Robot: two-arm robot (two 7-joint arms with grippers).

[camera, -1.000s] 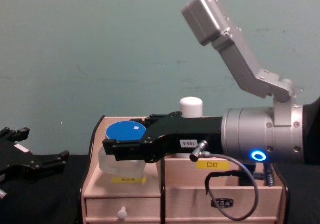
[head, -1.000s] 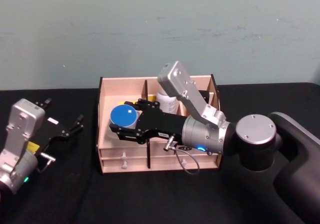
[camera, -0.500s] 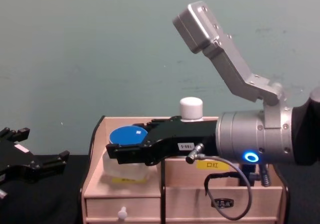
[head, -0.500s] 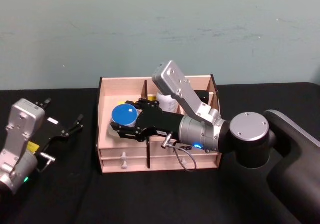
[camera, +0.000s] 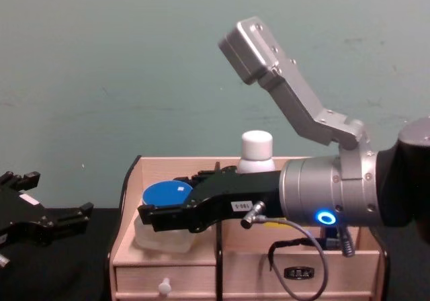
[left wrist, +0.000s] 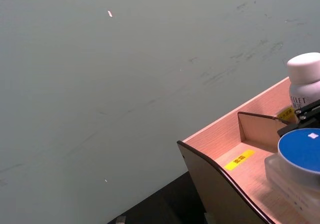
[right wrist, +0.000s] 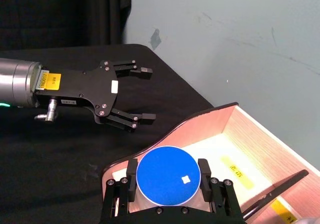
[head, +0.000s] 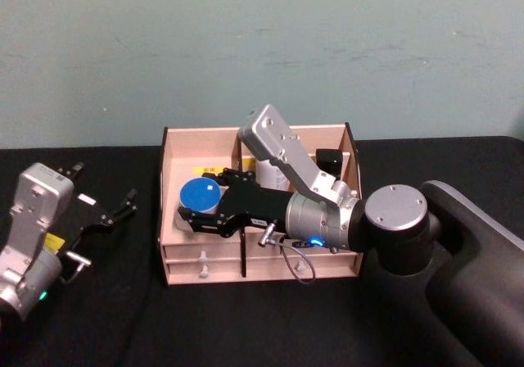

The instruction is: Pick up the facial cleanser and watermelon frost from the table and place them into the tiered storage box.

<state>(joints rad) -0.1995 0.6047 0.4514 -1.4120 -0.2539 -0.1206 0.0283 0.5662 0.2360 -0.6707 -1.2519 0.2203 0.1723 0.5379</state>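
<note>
**Over the box's left compartment, the jar goes in**

Over the left compartment of the wooden box (head: 168,178), the right gripper (head: 195,215) clamps a clear jar with a blue lid (head: 201,193), its base just above the compartment floor. Best to settle it flat, clear of the divider, before letting go. A white bottle (camera: 256,152) already stands farther back. The left gripper (head: 105,211) waits spread wide, well left over the black tablecloth (head: 115,318). A pale green wall (head: 262,47) stands behind.

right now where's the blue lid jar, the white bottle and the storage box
blue lid jar (right wrist: 167,175), right wrist view, centre of its blue lid
white bottle (camera: 256,145), chest view, its white cap
tiered storage box (head: 164,188), head view, its left side wall
</note>
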